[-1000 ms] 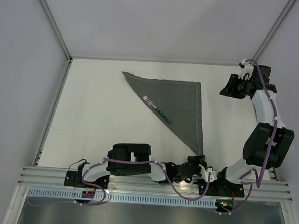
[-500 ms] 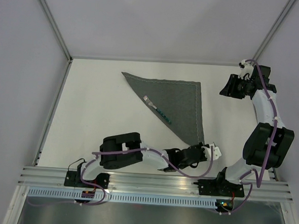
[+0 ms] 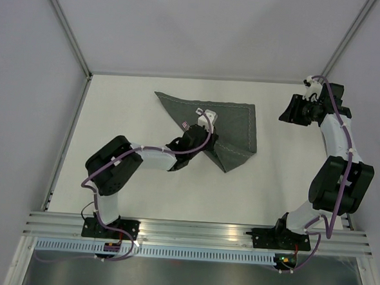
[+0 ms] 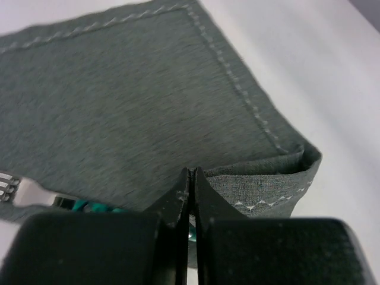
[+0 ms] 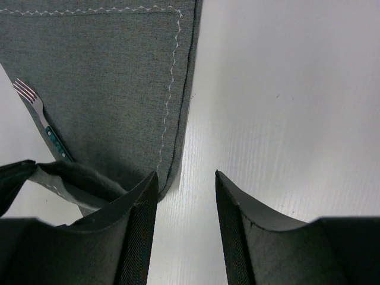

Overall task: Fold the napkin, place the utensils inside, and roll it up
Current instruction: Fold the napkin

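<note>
The napkin [image 3: 236,123], dark grey with pale hem stitching, lies mid-table as a triangle. Its near corner is lifted and doubled back over itself. My left gripper [image 3: 210,124] is shut on that corner and holds it above the fork [image 3: 186,125]. In the left wrist view the jaws [image 4: 191,173] pinch the folded hem [image 4: 261,190]. The fork's tines [image 4: 10,185] and teal handle [image 4: 89,206] lie just below. My right gripper [image 3: 290,115] is open and empty, raised to the right of the napkin. Its view shows the napkin [image 5: 113,71], the fork [image 5: 37,107] and its own tips [image 5: 186,176].
The white tabletop [image 3: 127,113] is bounded by grey walls and a metal frame post [image 3: 71,129] on the left. The aluminium rail [image 3: 197,230] carrying both arm bases runs along the near edge.
My left gripper took hold of the napkin's near corner at the front edge. It carried the corner back and left over the fork, doubling the cloth. The right arm has not moved.
</note>
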Tool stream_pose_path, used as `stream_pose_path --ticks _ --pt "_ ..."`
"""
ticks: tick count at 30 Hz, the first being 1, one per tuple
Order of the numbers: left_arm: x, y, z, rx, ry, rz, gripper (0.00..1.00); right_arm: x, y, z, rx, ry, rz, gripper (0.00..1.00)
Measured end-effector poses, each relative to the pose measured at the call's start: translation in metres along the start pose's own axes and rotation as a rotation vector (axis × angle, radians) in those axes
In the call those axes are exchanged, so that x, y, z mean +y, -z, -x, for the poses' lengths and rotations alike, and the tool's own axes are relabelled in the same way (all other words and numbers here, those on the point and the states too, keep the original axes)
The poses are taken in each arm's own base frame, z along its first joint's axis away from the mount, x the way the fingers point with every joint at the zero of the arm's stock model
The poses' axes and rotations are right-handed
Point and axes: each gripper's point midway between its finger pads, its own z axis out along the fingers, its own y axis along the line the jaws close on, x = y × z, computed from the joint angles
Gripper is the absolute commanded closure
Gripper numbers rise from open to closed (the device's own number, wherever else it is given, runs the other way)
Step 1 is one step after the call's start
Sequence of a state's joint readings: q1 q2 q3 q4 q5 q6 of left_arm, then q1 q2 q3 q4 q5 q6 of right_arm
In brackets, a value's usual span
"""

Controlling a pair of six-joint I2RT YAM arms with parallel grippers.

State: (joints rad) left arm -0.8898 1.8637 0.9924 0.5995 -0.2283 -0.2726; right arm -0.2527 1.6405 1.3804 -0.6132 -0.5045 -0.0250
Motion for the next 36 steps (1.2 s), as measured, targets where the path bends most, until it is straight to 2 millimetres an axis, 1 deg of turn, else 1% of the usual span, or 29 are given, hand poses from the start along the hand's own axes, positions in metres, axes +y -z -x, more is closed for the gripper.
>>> stream_pose_path --ticks 5,8,10,13,19,24,30,34,36 --pt "0.058 0.002 -0.014 0.066 0.144 0.068 0.98 0.001 0.0 0.0 0.0 0.0 0.005 0.51" --pt "0.086 0.003 -0.015 0.081 0.21 0.094 0.98 0.002 0.0 0.0 0.0 0.0 0.01 0.51" --pt "0.099 0.003 -0.014 0.083 0.241 0.108 0.98 0.002 0.0 0.0 0.0 0.0 0.014 0.51" --pt "0.109 0.003 -0.012 0.083 0.267 0.117 0.98 0.003 0.0 0.0 0.0 0.0 0.015 0.52" --pt "0.129 0.006 -0.015 0.109 0.309 0.143 0.98 0.004 -0.001 0.0 0.001 0.002 0.018 0.52" --pt "0.146 0.006 -0.009 0.108 0.335 0.165 0.98 0.006 -0.001 -0.001 0.003 0.006 0.023 0.52" --pt "0.157 -0.001 0.007 0.088 0.347 0.174 0.98 0.008 -0.002 -0.001 0.004 0.008 0.025 0.52" --pt "0.161 -0.007 0.01 0.085 0.352 0.17 0.98 0.008 -0.002 -0.001 0.006 0.009 0.026 0.52" --pt "0.165 -0.01 0.008 0.093 0.356 0.175 0.98 0.008 -0.003 -0.002 0.008 0.008 0.026 0.53"
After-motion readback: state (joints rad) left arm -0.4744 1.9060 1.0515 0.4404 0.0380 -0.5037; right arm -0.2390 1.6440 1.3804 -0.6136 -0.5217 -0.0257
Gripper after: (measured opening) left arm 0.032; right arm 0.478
